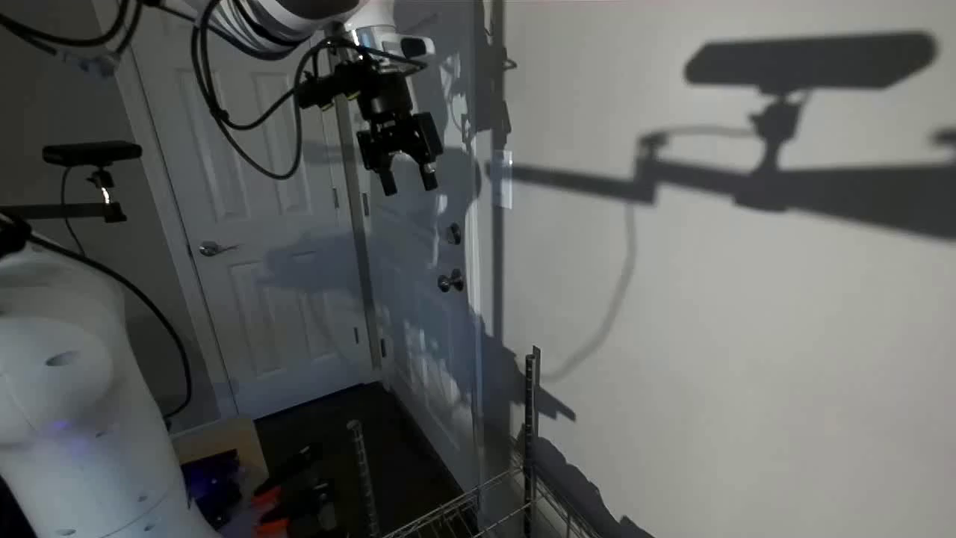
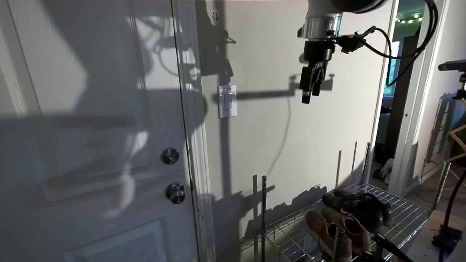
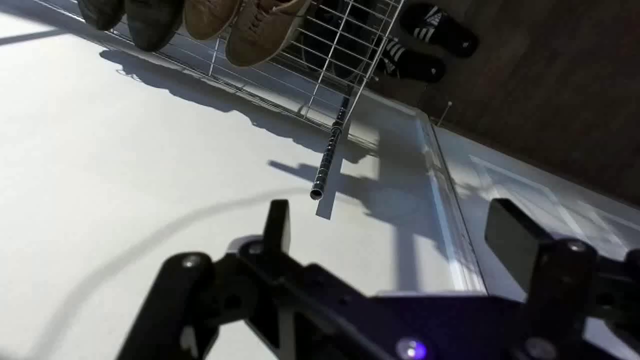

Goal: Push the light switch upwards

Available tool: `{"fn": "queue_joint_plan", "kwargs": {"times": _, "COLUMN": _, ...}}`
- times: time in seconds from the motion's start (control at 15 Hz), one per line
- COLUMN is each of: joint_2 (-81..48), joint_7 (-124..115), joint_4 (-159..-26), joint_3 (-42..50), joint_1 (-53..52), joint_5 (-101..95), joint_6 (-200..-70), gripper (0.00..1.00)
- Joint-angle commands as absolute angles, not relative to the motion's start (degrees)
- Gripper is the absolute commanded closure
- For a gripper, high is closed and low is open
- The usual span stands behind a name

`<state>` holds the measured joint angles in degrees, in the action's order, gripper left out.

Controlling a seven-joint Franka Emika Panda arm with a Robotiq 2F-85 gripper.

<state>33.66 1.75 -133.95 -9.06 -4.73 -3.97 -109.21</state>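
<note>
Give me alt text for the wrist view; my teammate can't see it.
Open, empty gripper before a pale wall. Beyond it, a metal post stands at the corner of a wire rack holding brown shoes and dark shoes; black slides lie on the floor.

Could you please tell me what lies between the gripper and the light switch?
In an exterior view, only wall crossed by shadows shows between the gripper and the light switch.

1. In both exterior views, the switch point(image 2: 228, 102) is on the wall point(image 2: 269, 138), right of the door point(image 2: 91, 153).
2. The door's lock point(image 2: 169, 155) sits above its knob point(image 2: 176, 193).
3. In an exterior view, the pincer point(image 2: 311, 95) hangs right of the switch, higher than the surface point(image 2: 404, 206).
4. Shoes point(image 2: 344, 220) stand on the surface.
5. In the wrist view, sandals point(image 3: 445, 34) lie on the floor point(image 3: 540, 95).
</note>
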Motion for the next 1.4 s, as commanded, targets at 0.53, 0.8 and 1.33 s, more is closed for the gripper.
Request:
{"fn": "queue_joint_plan", "kwargs": {"times": 0.53, "joint_2": 32.96, "joint_7": 2.1, "joint_4": -133.99, "joint_3": -8.07, "joint_1": -6.09, "joint_5": -4.02, "joint_6": -109.97, "gripper": 0.0}}
{"fn": "queue_joint_plan", "kwargs": {"times": 0.8, "joint_2": 30.1, "joint_7": 3.66, "joint_4": -133.89, "joint_3": -6.91, "joint_1": -7.84, "joint_5": -1.3, "joint_6": -113.71, "gripper": 0.26}}
{"fn": "queue_joint_plan", "kwargs": {"times": 1.33, "joint_2": 21.91, "joint_7": 9.86, "joint_4": -134.45, "joint_3": -4.68, "joint_1": -12.11, "joint_5": 7.31, "joint_6": -136.48, "gripper": 0.79}}
